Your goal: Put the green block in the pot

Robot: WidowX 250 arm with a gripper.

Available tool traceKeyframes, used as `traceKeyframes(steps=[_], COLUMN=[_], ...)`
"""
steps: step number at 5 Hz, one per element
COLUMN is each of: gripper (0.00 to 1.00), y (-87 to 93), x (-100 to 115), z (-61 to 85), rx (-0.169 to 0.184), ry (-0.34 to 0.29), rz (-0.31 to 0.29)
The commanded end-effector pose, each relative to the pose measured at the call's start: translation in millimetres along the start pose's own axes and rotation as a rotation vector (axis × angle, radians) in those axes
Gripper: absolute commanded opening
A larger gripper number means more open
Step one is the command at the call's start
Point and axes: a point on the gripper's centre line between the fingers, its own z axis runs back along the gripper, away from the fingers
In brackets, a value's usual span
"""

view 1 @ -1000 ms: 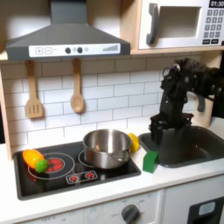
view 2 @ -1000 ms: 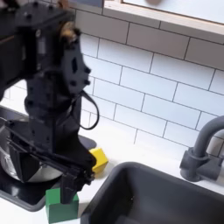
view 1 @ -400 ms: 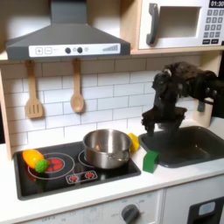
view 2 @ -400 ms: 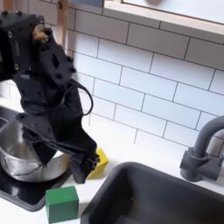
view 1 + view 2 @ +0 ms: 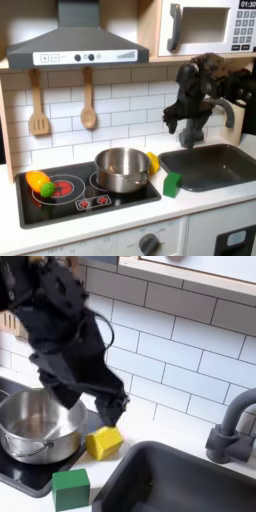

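Silver pot (image 5: 38, 426) on the black stovetop (image 5: 40, 478) at the second exterior view's left. Green block (image 5: 71, 489) on the white counter by the stovetop's corner, yellow toy piece (image 5: 104, 442) just behind. Black arm above; gripper (image 5: 113, 411) blurred, over the yellow piece. Dark sink (image 5: 185, 484) at right.

My arm (image 5: 200, 95) was black. The green block (image 5: 71, 489) was bright green, the pot (image 5: 40, 426) shiny silver, the toy piece (image 5: 104, 442) yellow. The counter (image 5: 120, 215) was white, the stovetop (image 5: 85, 195) black with red rings, the wall tiles (image 5: 190, 366) white.
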Motion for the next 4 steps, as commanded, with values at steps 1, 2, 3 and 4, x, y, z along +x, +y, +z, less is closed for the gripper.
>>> traceKeyframes(steps=[1,2,3,4], gripper=[1.0,1.0,1.0,1.0], y=[-10.2,-10.9,-14.2,-10.7], x=[38,52,65,73], z=[17.2,28.1,42.7,50.2], rx=[-0.024,-0.049,-0.077,-0.074], ry=[-0.145,-0.205,-0.288,-0.364], rz=[-0.01,-0.018,-0.033,-0.041])
